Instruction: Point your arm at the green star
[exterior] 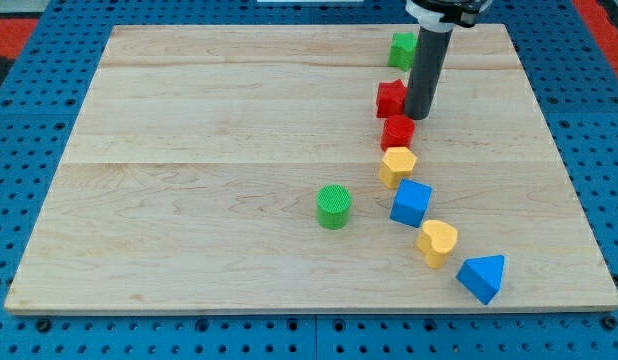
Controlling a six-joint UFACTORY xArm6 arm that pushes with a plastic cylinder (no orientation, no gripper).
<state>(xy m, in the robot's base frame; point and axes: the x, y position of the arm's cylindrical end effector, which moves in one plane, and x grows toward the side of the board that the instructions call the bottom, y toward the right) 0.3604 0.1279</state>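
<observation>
Rod tip rests on the desk beside two red blocks, short of the green star near the view's top; no gripper exists, so nothing is held.

My tip beside red block, below green star.

Eight blocks on the board: two green (a star, a cylinder), two red, two yellow, two blue.
</observation>
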